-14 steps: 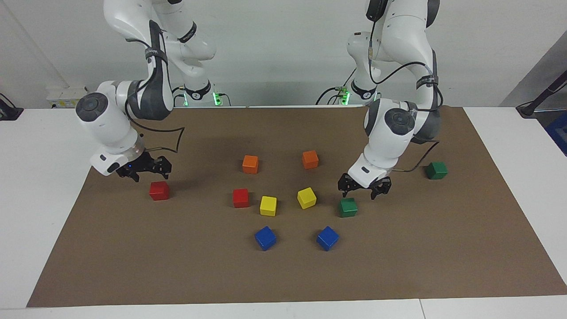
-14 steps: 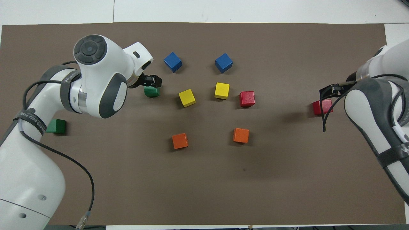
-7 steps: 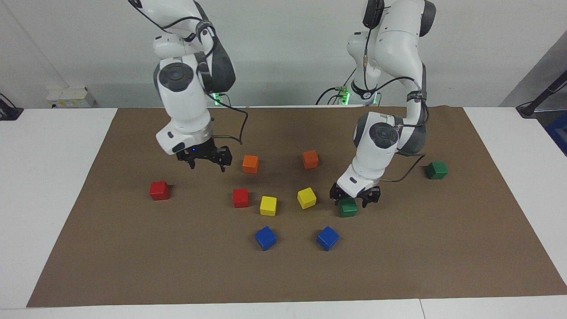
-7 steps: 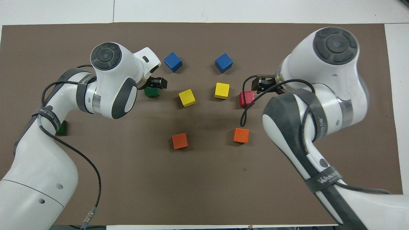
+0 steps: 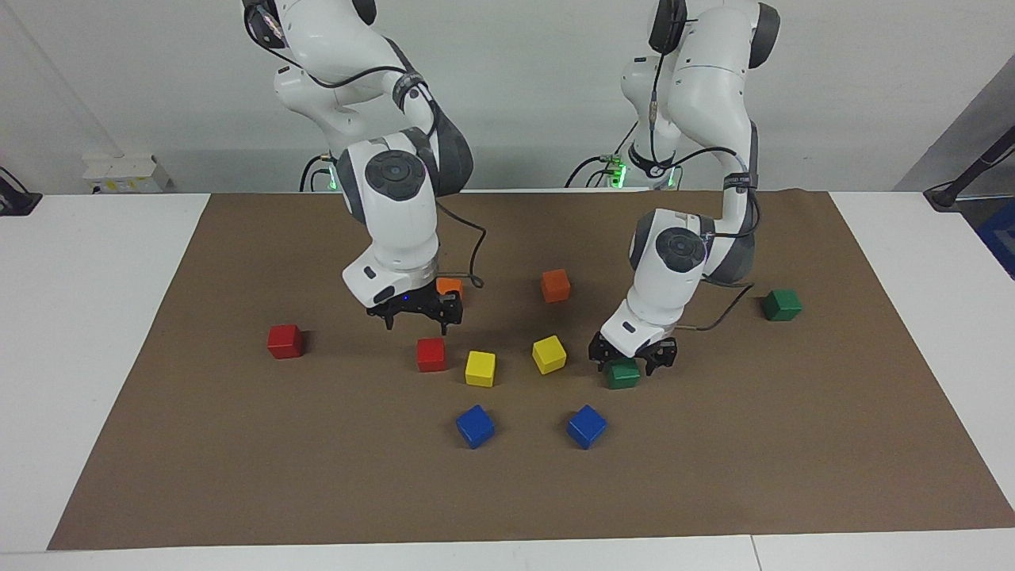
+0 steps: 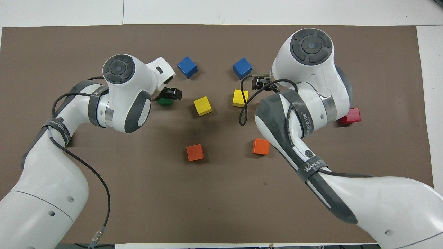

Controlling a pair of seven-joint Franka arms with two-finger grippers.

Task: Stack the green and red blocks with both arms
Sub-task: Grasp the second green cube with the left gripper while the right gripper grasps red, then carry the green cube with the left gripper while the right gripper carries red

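Tabletop: white tabletop (image 5: pixel 95 357) under a brown mat (image 5: pixel 714 476), with a plain pale wall above; loose coloured blocks are scattered over the mat, none stacked yet.
Outer red block: the outer red block (image 5: pixel 285 341) sits alone toward the right arm's end of the tabletop, untouched, likely the partner for the other red one.
Right claw: the right claw (image 5: pixel 415 314) hangs just above the middle red block (image 5: pixel 430 354), its fingers spread apart and holding nothing; a gap shows between it and the block, so it seems lined up to come down.
Other blocks: orange, yellow and blue blocks lie around the middle and are no part of the job.
Left claw: the left claw (image 5: pixel 632 354) is low over the inner green block (image 5: pixel 622 373), fingers apart on either side of its top, not clamped; whether they touch it I cannot tell.
Outer green block: the outer green block (image 5: pixel 782 304) rests toward the left arm's end, nearer the robots than the inner one, free as a base or a topper.
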